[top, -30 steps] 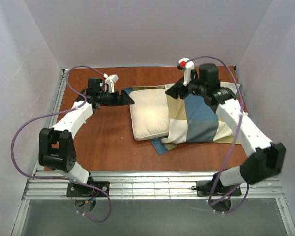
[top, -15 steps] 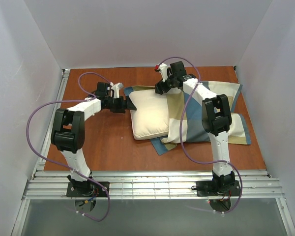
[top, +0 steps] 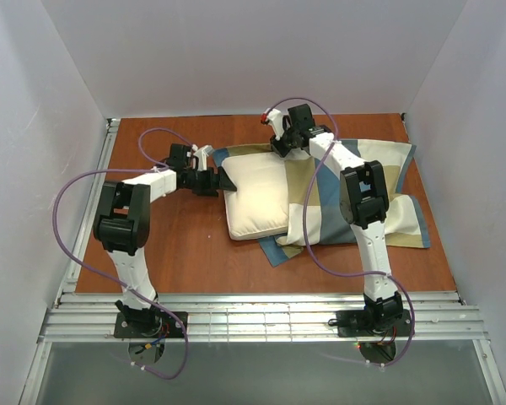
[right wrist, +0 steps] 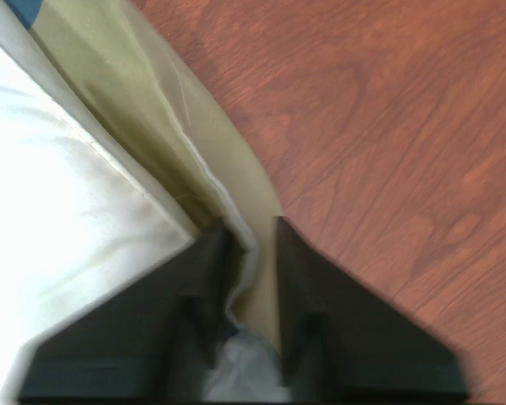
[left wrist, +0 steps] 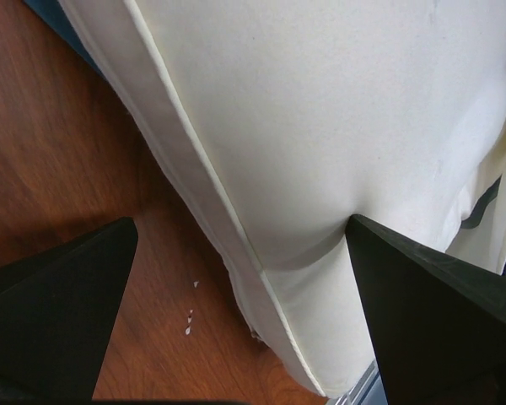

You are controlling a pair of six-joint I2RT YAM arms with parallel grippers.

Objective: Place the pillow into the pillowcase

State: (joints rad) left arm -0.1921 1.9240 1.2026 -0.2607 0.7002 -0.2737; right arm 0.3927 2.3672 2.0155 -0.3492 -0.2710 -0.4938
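Pillow (top: pixel 255 196) lies mid-table. It lies on the under-layer of the pillowcase (top: pixel 354 198) and its whole top is bare. A blue corner of the case pokes out under the pillow's near edge.

Left gripper (left wrist: pixel 240 224): jaws wide apart, straddling the pillow's left edge, one tip seeming to dent the cream cover.

Right gripper (right wrist: pixel 251 226), at the far edge: fingers pinched together on a fold of tan hem, just beside the pillow's far corner.

Likely step: sleeving, only just starting. Best to keep that hem lifted and taut while the left arm shoves the pillow rightward, low and flat. Watch the under-layer, which may slide along with it.

Table (top: pixel 177 245): reddish wood grain that looks smooth. A metal rail (top: pixel 261 316) runs along the near edge. Plain pale walls (top: pixel 236 51) close in on three sides.
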